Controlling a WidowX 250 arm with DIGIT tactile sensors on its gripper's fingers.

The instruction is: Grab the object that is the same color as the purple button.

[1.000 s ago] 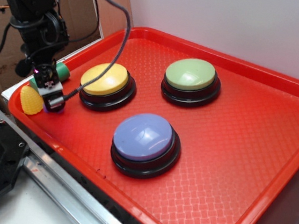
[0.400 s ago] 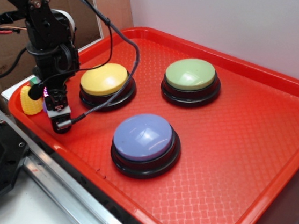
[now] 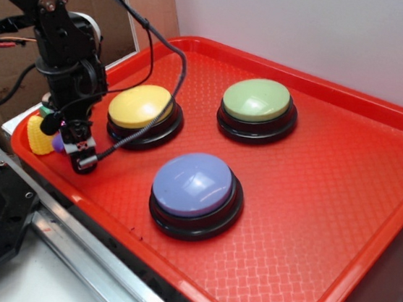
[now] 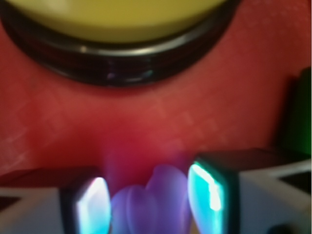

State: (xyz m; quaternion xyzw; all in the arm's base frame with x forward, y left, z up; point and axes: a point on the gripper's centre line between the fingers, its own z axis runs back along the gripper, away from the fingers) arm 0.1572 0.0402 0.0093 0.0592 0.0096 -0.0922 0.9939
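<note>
End effector (image 4: 148,202) is sitting low over the red tray (image 3: 340,210), fingers (image 4: 92,204) bracketing the purple toy (image 4: 146,204) directly between them; contact isn't resolvable, can't tell if it's clamping. Yellow-topped button (image 4: 122,29) is lying just ahead. Purple button (image 3: 196,188) is sitting well apart, to one side.

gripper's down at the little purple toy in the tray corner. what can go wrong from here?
1. The purple toy sits between the fingers, but it is small and rounded, so it may squirt out as they close.
2. The yellow corn piece lies right beside the gripper, so it may get nudged or pinched too.
3. The yellow button and the tray rim are close, so a lift could clip either one.
</note>
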